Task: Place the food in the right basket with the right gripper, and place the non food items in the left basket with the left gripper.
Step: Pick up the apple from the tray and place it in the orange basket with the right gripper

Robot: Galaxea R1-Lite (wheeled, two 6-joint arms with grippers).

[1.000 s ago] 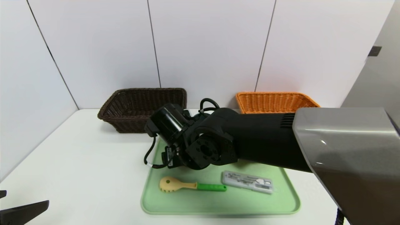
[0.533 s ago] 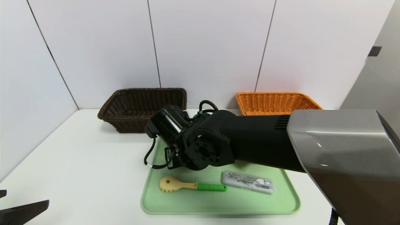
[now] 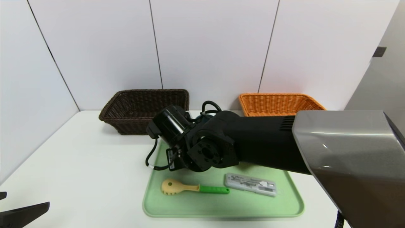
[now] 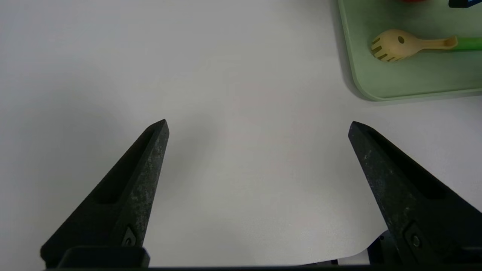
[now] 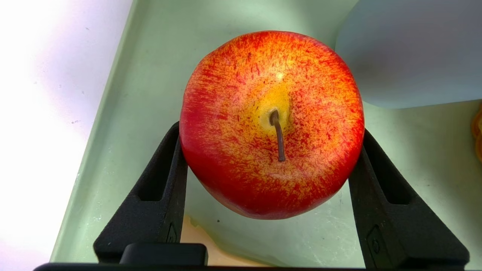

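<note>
A red and yellow apple point(image 5: 271, 124) stands stem-up on the green tray point(image 5: 150, 75). My right gripper point(image 5: 271, 131) is shut on it, with a black finger pressed to each side. In the head view my right arm point(image 3: 202, 142) reaches over the tray's far left part and hides both the gripper and the apple. On the tray's near part lie a cream spoon with a green handle point(image 3: 190, 188) and a flat grey packet point(image 3: 251, 184). The brown left basket point(image 3: 142, 109) and the orange right basket point(image 3: 278, 103) stand by the back wall. My left gripper point(image 4: 258, 123) hovers open over bare table, near the front left.
A pale blue rounded object point(image 5: 410, 52) sits on the tray close beside the apple. An orange thing point(image 5: 477, 135) shows at the picture's edge. The tray's corner point(image 4: 361, 90) lies off to one side of the left gripper. White walls close off the back and left.
The right arm has shifted only slightly over the tray. The left gripper, spoon and packet have not moved.
</note>
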